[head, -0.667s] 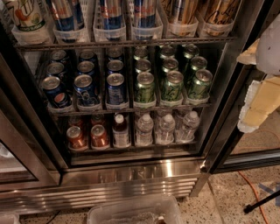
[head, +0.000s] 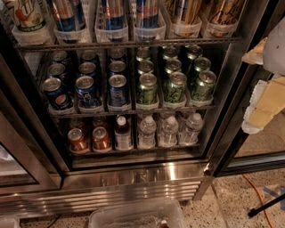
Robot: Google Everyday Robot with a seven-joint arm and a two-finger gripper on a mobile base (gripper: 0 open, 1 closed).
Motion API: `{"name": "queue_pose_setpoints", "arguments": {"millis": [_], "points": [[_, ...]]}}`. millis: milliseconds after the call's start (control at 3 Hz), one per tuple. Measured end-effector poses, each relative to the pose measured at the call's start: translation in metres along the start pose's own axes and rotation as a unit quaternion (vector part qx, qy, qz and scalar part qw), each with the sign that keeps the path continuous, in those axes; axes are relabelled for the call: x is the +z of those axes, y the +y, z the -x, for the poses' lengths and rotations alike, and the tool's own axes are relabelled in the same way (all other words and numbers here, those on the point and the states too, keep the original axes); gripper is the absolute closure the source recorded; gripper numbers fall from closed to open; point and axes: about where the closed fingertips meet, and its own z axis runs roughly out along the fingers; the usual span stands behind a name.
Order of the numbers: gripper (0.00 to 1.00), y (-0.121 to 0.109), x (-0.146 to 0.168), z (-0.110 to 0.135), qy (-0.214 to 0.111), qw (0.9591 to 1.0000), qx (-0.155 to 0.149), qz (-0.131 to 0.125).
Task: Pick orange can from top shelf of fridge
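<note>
- Fridge (head: 133,178): large drinks cooler, stainless-steel base, dark frame, wire racks of cans and bottles.
- Top shelf (head: 133,44): thin grey wire rack at the upper edge of the view, carrying a row of clear plastic trays of tall slim cans.
- Orange can (head: 183,11): shiny copper-orange metal with gold-brown striping, upright in a tray towards the right end of the top shelf. The lid is cut off by the frame. A similar can stands in the tray beside it.
- Rack below: short blue cans (head: 87,91) on the left, short green cans (head: 176,87) on the right.
- Lowest rack: reddish-copper cans (head: 89,139) on the left, clear water bottles (head: 164,129) on the right.
- Gripper (head: 267,102): white and beige, at the right edge of the view, outside the fridge frame, level with the green cans and well apart from the orange can. It is open and holds nothing. Cannot tell how far open it is.
</note>
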Motion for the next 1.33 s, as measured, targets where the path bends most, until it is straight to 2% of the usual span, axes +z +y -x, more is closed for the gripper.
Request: {"name": "queue_pose_setpoints", "arguments": {"millis": [333, 667, 1000, 1333], "points": [[0.00, 0.003, -0.006, 0.017, -0.040, 0.9992, 0.004, 0.004], [0.00, 0.010, -0.020, 0.044, -0.104, 0.9945, 0.010, 0.010], [0.00, 0.011, -0.027, 0.082, -0.191, 0.9807, 0.030, 0.027], [0.00, 0.019, -0.037, 0.100, -0.224, 0.9734, 0.029, 0.041]]}}
